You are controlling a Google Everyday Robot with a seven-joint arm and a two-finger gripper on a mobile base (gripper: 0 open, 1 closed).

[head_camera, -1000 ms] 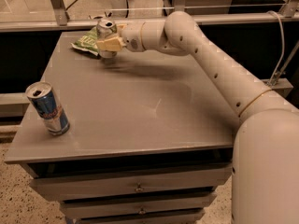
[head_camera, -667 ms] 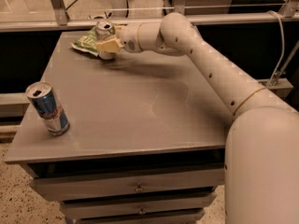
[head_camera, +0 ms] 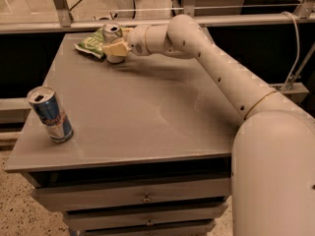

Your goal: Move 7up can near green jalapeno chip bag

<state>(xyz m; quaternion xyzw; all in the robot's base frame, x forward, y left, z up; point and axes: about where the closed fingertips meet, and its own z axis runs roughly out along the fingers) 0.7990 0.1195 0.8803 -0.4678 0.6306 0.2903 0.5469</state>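
The tool [head_camera: 113, 48] is out at the far left corner of the bench [head_camera: 147, 117], at the end of the long cream arm [head_camera: 211, 63] that reaches across from the big rounded shoulder at the near right. Its fingers are opening around the 7up can [head_camera: 112, 32]. One pale pad [head_camera: 114, 48] crosses the side of the can that faces me, and the shiny top with its dark opening sticks up above it. The can stands upright, and its base looks to be down on the bench or just off it; I cannot tell which.

The green jalapeno chip bag [head_camera: 89, 42] lies flat and crinkled just beside the can, on its left. From here its edge seems to touch the can or tuck slightly behind it.

A blue-and-silver can [head_camera: 50, 116] stands upright with its tab open, well apart from all that, near the front left edge.

The bench top is plain grey and matte. Under it at the front is a stack of drawers [head_camera: 142, 198] with small metal pulls. Behind the bench a metal rail [head_camera: 64, 25] runs across, with upright posts and a pale floor past it. A white cable [head_camera: 297, 38] hangs down at the far right. At the lower left corner I can see speckled floor [head_camera: 15, 215].
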